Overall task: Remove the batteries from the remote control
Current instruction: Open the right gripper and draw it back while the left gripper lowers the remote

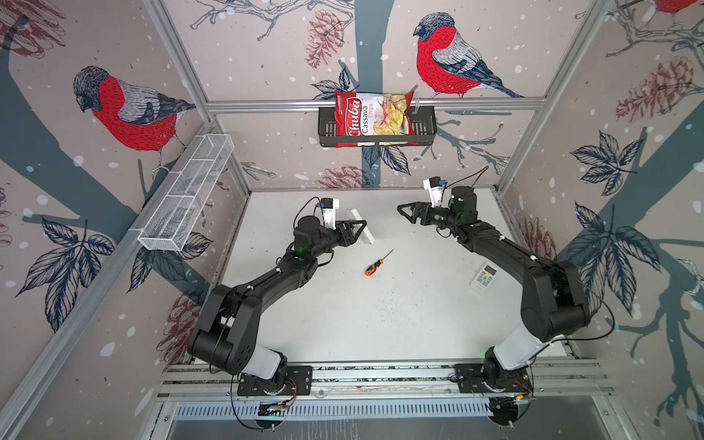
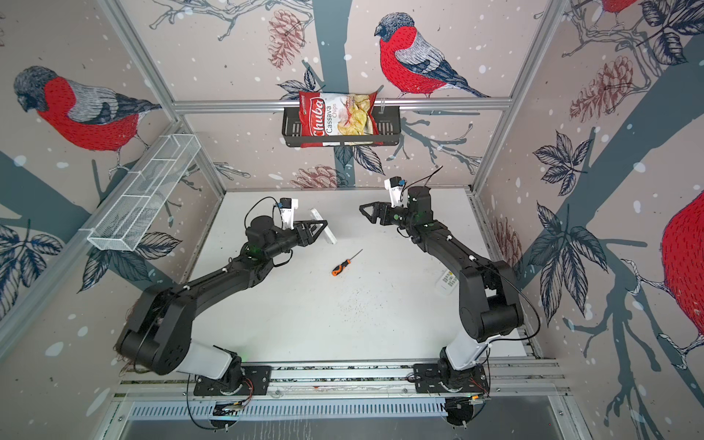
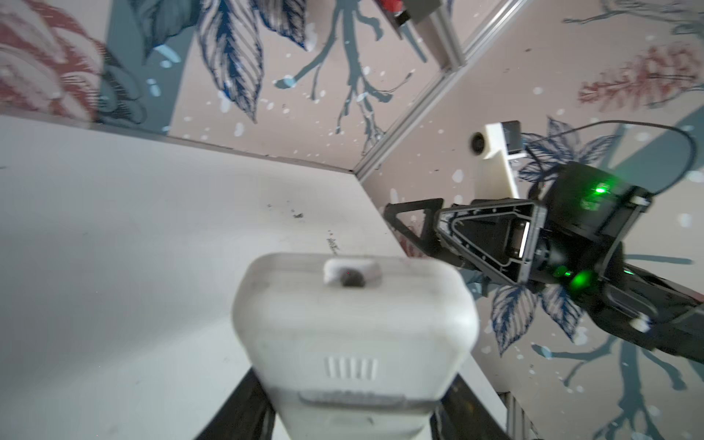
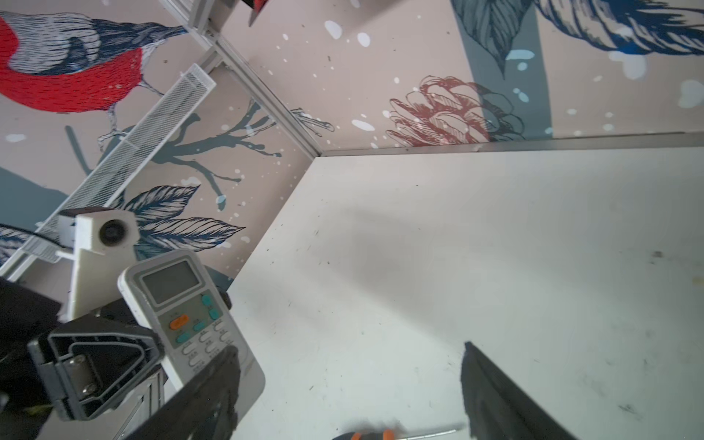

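Aloft, the remote control point(image 1: 368, 237) is pinched across its width by the left gripper point(image 1: 360, 228).
The right gripper point(image 1: 406, 214) is spread wide, facing it, well apart; the batteries are hidden from view.
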Available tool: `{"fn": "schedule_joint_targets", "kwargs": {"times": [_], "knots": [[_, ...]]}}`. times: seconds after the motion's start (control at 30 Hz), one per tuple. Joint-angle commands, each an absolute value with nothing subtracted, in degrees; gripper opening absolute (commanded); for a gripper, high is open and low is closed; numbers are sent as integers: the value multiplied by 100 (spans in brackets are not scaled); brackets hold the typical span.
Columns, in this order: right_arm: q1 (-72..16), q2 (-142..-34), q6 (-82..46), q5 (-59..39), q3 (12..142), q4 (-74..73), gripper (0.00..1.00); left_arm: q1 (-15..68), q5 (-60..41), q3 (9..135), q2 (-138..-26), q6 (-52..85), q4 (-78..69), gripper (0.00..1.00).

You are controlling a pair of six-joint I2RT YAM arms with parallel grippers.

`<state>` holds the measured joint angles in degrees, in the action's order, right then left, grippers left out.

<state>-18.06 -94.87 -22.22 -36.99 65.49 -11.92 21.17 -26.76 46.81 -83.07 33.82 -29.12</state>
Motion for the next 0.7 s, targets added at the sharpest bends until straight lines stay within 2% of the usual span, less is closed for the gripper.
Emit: {"fn": "schedule_joint_targets", "kwargs": {"times": [0.0, 0.17, 0.3, 0.67], "knots": [[-1875, -9450, -2048, -3417, 6542, -923, 90, 2118, -1824, 5032, -8176, 2778, -968, 44], [-2026, -9666, -1725, -3411, 7004, 7, 88, 2093, -1255, 5685, -8181, 2372, 895, 44], [-2048, -9634, -1779, -3527, 7027, 109, 88, 2067, -792, 6592, -8441, 2132, 2243, 44], [-2188, -9743, -1634, -3179, 7180, 489, 86, 1933, -290, 8172, -9899, 1965, 4441, 43]]}}
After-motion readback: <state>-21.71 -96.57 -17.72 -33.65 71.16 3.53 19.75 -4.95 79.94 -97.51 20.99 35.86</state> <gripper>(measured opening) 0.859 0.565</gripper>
